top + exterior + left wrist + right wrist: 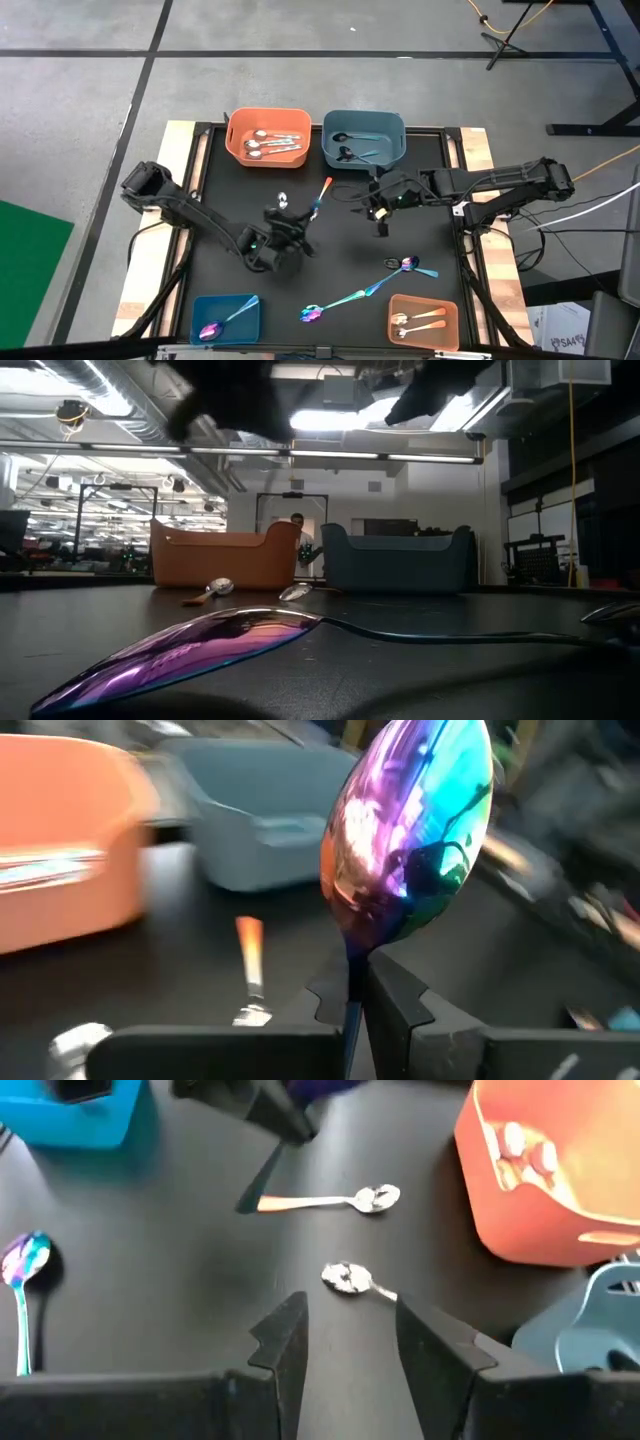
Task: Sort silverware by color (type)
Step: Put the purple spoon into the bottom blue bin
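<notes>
An iridescent purple-blue spoon [408, 830] is in my left gripper [356, 982], which is shut on it above the table's middle [288, 230]. My right gripper [350, 1335] hangs open above the table right of the middle [378, 212], with nothing between its fingers. Just ahead of it a plain silver spoon [347, 1277] and an orange-handled spoon [330, 1202] lie flat on the black table. Two more iridescent spoons [405, 265] [335, 303] lie flat toward the near edge. My left gripper pinches the iridescent spoon at its neck [352, 955], just below the bowl, between its two fingers. The bowl stands out past the fingertips, lifted clear of the table. The handle is partly hidden behind the fingers.
At the far edge stand an orange bin [268, 137] with silver spoons and a grey-blue bin [363, 140] with black spoons. Near the front stand a blue bin [225, 318] with an iridescent spoon and a small orange bin [422, 320] with orange-handled spoons. A person [297, 525] shows far behind the table.
</notes>
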